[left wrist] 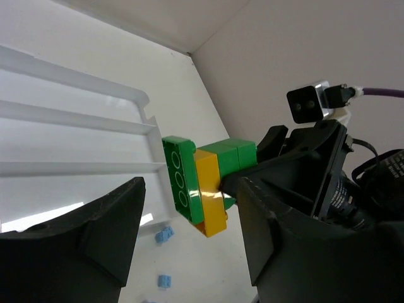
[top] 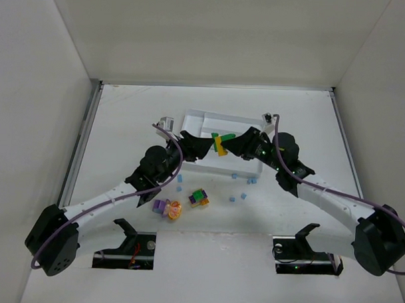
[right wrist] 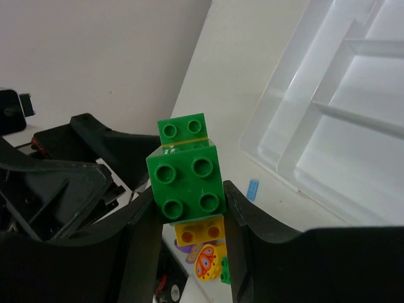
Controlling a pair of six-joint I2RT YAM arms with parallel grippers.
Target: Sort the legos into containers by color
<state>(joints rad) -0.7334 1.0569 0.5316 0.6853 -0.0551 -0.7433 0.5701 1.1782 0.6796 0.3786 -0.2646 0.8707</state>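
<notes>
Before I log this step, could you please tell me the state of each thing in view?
green and yellow brick stack: joined, held in the air.
right fingers: shut on the stack.
left fingers: open, beside the stack.
tray: compartments in view empty.
small blue bricks: loose on the table.
mixed brick clumps: lying on the table.

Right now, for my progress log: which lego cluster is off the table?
The green-and-yellow stack, pinched between the right arm's fingers; the purple-orange cluster and green-purple cluster lie on the table.
</notes>
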